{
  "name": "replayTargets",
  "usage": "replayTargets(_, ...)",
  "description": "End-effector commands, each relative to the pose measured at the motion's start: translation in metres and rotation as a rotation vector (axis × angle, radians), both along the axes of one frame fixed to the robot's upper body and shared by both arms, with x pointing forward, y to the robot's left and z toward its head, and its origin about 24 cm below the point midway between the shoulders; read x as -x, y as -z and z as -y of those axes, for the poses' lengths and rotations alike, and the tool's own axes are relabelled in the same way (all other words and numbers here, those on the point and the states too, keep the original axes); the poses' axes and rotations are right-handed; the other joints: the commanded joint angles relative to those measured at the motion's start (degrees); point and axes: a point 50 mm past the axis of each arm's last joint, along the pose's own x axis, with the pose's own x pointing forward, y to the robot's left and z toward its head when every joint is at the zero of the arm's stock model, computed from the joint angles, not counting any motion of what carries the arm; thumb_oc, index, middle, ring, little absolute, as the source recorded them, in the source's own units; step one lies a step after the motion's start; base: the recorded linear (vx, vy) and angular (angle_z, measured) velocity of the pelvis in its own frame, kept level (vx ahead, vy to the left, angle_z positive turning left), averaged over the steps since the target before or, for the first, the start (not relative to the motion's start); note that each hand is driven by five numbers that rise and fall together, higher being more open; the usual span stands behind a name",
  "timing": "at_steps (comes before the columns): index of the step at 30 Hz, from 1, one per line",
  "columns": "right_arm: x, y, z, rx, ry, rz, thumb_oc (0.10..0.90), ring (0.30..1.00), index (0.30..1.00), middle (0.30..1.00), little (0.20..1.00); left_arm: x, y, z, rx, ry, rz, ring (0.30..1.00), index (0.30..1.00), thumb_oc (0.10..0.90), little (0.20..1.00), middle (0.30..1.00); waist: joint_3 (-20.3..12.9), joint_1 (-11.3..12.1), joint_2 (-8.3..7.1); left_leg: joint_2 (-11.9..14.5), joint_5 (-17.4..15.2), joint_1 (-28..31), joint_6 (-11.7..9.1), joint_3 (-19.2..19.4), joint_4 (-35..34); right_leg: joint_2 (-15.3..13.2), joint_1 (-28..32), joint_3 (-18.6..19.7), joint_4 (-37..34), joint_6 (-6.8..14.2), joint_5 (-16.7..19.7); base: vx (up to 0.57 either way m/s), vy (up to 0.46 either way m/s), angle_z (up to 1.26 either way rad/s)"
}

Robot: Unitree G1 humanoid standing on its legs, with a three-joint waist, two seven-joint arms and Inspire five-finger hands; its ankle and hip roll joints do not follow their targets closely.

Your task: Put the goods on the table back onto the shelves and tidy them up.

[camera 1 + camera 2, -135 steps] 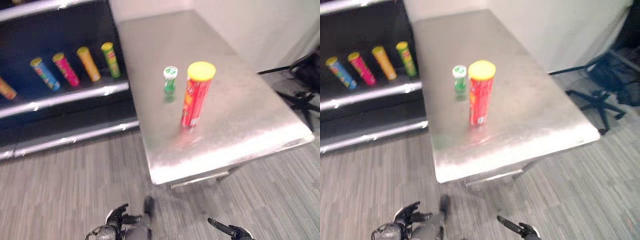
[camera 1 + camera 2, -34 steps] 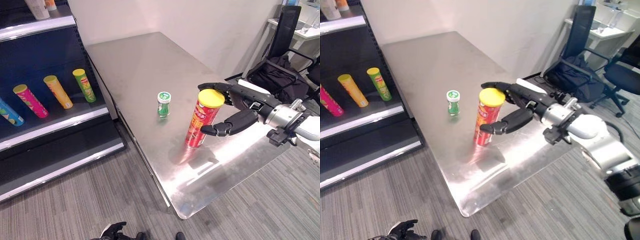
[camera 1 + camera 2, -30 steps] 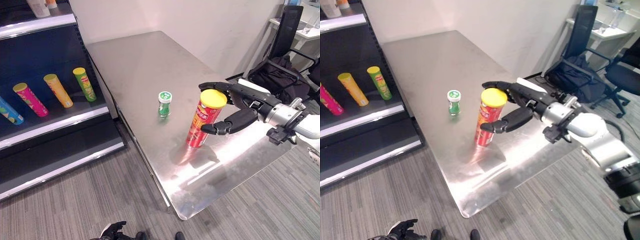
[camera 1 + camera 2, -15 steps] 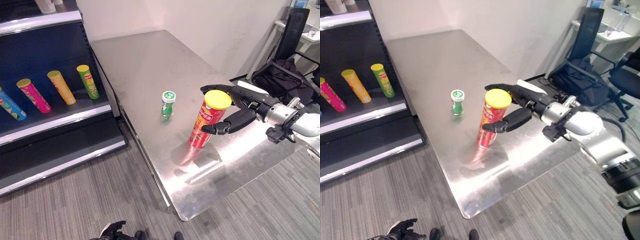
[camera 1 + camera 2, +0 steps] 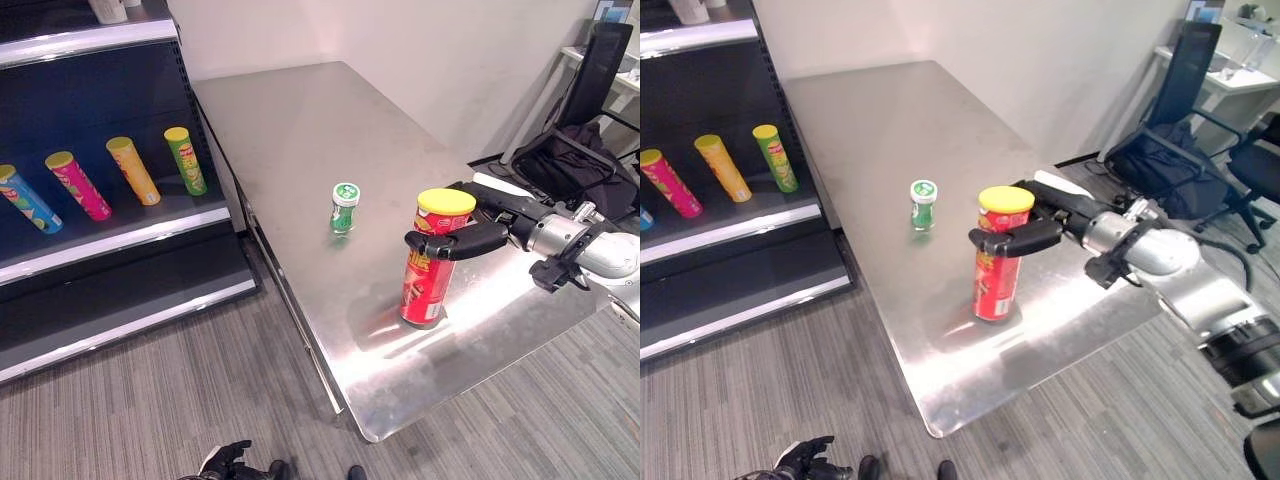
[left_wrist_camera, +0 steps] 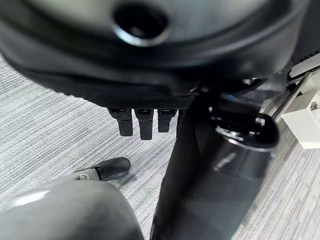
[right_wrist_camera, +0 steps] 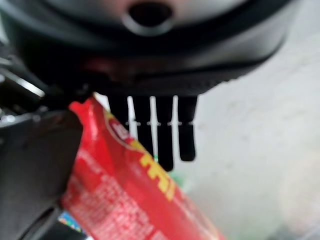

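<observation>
From the left eye, a brushed steel table (image 5: 300,130) stands beside a dark shelf unit (image 5: 100,250) with bright metal edges. Near the table's front edge stands a tall red can (image 5: 428,262) with a yellow lid, upright. The right hand (image 5: 478,238) is wrapped round its upper part: the thumb lies across the front just under the lid and the fingers pass behind it. A small green bottle (image 5: 343,208) with a white cap stands apart from the can, nearer the shelves. On the shelf four tubes stand side by side: blue tube (image 5: 30,201), pink tube (image 5: 78,186), orange tube (image 5: 133,171) and green tube (image 5: 185,161). Their printing is too small to read. Grey striped carpet (image 5: 180,400) covers the floor.

The right eye adds an office chair (image 5: 1175,110) with a dark bag on it, beyond the table's far side, and shows the thumb pressed on the can's front more plainly.

In the left wrist view, the left hand (image 6: 145,122) hangs over the carpet, its short dark fingers pointing straight down, relaxed and holding nothing.

In the right wrist view, the can's red, glossy wall with yellow lettering, not legible, lies between the thumb and the row of straight-looking fingers (image 7: 165,135).
</observation>
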Motion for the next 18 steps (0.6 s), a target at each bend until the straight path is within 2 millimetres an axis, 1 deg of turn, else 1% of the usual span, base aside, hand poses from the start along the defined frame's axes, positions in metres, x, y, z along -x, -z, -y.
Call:
replayTargets(1, 0.015, -0.081, 0.010, -0.098, 0.127, 0.539, 0.400, 0.300, 0.300, 0.300, 0.300, 0.014, 0.001, -0.016, -0.070, -0.010, -0.042, 0.900, 0.900, 0.800, 0.900, 0.900, -3.2, 1.8, -1.89, 1.1, -6.3, 3.6, -3.3, 3.3, 0.2, -1.3, 1.3, 0.4, 0.4, 3.5, -2.3, 0.04, -0.031, 0.07)
replayTargets(2, 0.019, -0.084, 0.014, -0.113, 0.163, 0.587, 0.400, 0.300, 0.300, 0.300, 0.300, 0.013, 0.001, -0.017, -0.075, -0.025, -0.037, 0.900, 0.900, 0.800, 0.900, 0.900, -3.3, 1.9, -1.86, 1.1, -6.4, 3.7, -3.3, 3.2, 0.2, -1.2, 1.4, 0.4, 0.4, 3.5, -2.4, 0.06, -0.050, 0.11)
replayTargets(3, 0.030, -0.087, 0.023, -0.157, 0.232, 0.689, 0.400, 0.300, 0.300, 0.300, 0.300, 0.013, -0.001, -0.022, -0.091, -0.062, -0.028, 0.900, 0.900, 0.800, 0.900, 0.900, -3.3, 2.2, -1.85, 1.2, -6.6, 4.0, -3.1, 2.6, 0.2, -0.9, 1.6, 0.4, 0.4, 3.2, -2.8, 0.05, -0.044, 0.09)
replayTargets(4, 0.030, -0.087, 0.023, -0.157, 0.232, 0.689, 0.400, 0.300, 0.300, 0.300, 0.300, 0.013, -0.001, -0.022, -0.091, -0.062, -0.028, 0.900, 0.900, 0.800, 0.900, 0.900, -3.3, 2.2, -1.85, 1.2, -6.6, 4.0, -3.1, 2.6, 0.2, -0.9, 1.6, 0.4, 0.4, 3.2, -2.8, 0.05, -0.071, 0.07)
replayTargets(5, 0.037, -0.091, 0.027, -0.167, 0.276, 0.754, 0.400, 0.300, 0.300, 0.300, 0.300, 0.012, -0.002, -0.026, -0.105, -0.072, -0.019, 0.900, 0.900, 0.800, 0.900, 0.900, -3.3, 2.4, -1.78, 1.4, -6.9, 4.2, -3.0, 2.2, 0.2, -0.5, 1.7, 0.7, 0.4, 3.0, -3.2, 0.02, -0.054, 0.10)
replayTargets(7, 0.045, -0.101, 0.029, -0.191, 0.300, 0.845, 0.400, 0.300, 0.300, 0.300, 0.300, 0.007, -0.005, -0.029, -0.115, -0.077, 0.009, 0.900, 0.900, 0.800, 0.900, 0.900, -2.5, 2.9, -1.89, 1.5, -6.6, 4.0, -2.7, 1.1, 0.3, 0.0, 1.5, 1.1, 0.4, 2.6, -3.5, -0.03, -0.058, 0.11)
replayTargets(8, 0.047, -0.104, 0.029, -0.189, 0.310, 0.876, 0.400, 0.300, 0.300, 0.300, 0.300, 0.002, -0.007, -0.031, -0.118, -0.079, 0.028, 0.900, 0.900, 0.800, 0.900, 0.900, -1.6, 3.1, -2.26, 1.3, -6.6, 3.0, -2.6, 0.4, 1.7, -0.1, 1.3, 1.1, 0.4, 2.4, -3.6, -0.15, -0.050, 0.09)
replayTargets(10, 0.054, -0.116, 0.030, -0.220, 0.322, 0.948, 0.400, 0.300, 0.300, 0.300, 0.300, -0.013, -0.013, -0.036, -0.132, -0.085, 0.077, 0.900, 0.900, 0.800, 0.900, 0.900, 0.5, 3.3, -3.26, 0.2, -8.0, -2.2, -3.0, -1.4, 7.8, -0.5, 0.3, 0.9, 0.7, 2.1, -3.5, -0.20, -0.031, 0.17)
replayTargets(11, 0.058, -0.120, 0.030, -0.211, 0.338, 0.995, 0.400, 0.300, 0.300, 0.300, 0.300, -0.017, -0.016, -0.039, -0.135, -0.086, 0.092, 0.900, 0.900, 0.800, 0.900, 0.900, 0.8, 3.4, -3.64, 0.7, -8.4, -4.7, -3.6, -2.1, 10.2, -0.6, 0.1, 0.3, 0.7, 2.1, -3.4, -0.12, 0.046, 0.39)
replayTargets(13, 0.065, -0.124, 0.034, -0.200, 0.362, 1.026, 0.400, 0.300, 0.300, 0.300, 0.300, -0.023, -0.020, -0.042, -0.137, -0.080, 0.117, 0.900, 0.900, 0.800, 0.900, 0.900, 1.0, 3.1, -4.12, 3.4, -7.7, -6.4, -4.6, -2.8, 11.0, -1.5, -0.1, -0.3, 0.8, 2.8, -3.1, -0.04, 0.235, 0.60)
replayTargets(14, 0.069, -0.127, 0.036, -0.193, 0.371, 1.044, 0.400, 0.300, 0.300, 0.300, 0.300, -0.026, -0.022, -0.044, -0.146, -0.067, 0.132, 0.900, 0.900, 0.800, 0.900, 0.900, 0.8, 2.8, -4.42, 7.1, -6.4, -6.4, -5.2, -3.9, 9.4, -3.6, -0.5, -0.2, 0.8, 3.9, -3.1, -0.01, 0.304, 0.43)
replayTargets(15, 0.069, -0.127, 0.037, -0.193, 0.372, 1.044, 0.400, 0.300, 0.300, 0.300, 0.300, -0.026, -0.022, -0.044, -0.146, -0.066, 0.132, 0.900, 0.900, 0.800, 0.900, 0.900, 0.8, 2.8, -4.38, 7.2, -6.3, -6.2, -5.3, -3.9, 9.0, -3.5, -0.5, -0.2, 0.8, 3.9, -3.2, -0.04, 0.493, 0.36)
replayTargets(16, 0.073, -0.131, 0.037, -0.177, 0.384, 1.068, 0.400, 0.300, 0.300, 0.300, 0.300, -0.033, -0.025, -0.045, -0.155, -0.060, 0.157, 0.900, 0.900, 0.800, 0.900, 0.900, 0.8, 2.4, -4.06, 9.7, -4.7, -7.0, -6.0, -5.0, 8.3, -5.6, -1.3, 0.1, 0.7, 5.0, -3.3, 0.00, 0.421, 0.48)
replayTargets(17, 0.072, -0.129, 0.038, -0.166, 0.391, 1.060, 0.400, 0.300, 0.300, 0.300, 0.300, -0.035, -0.026, -0.044, -0.149, -0.048, 0.164, 0.900, 0.900, 0.800, 0.900, 0.900, 0.0, 2.1, -3.30, 10.2, -5.0, -6.2, -6.4, -6.4, 6.5, -6.2, -1.8, 0.4, 0.6, 5.7, -3.2, 0.01, 0.571, 0.37)
replayTargets(18, 0.073, -0.129, 0.041, -0.160, 0.408, 1.057, 0.400, 0.300, 0.300, 0.300, 0.300, -0.036, -0.026, -0.042, -0.148, -0.032, 0.165, 0.900, 0.900, 0.800, 0.900, 0.900, -0.7, 1.8, -2.53, 10.2, -5.1, -5.5, -7.1, -6.6, 5.1, -6.9, -2.0, 0.5, 0.5, 6.2, -2.8, 0.05, 0.467, 0.10)
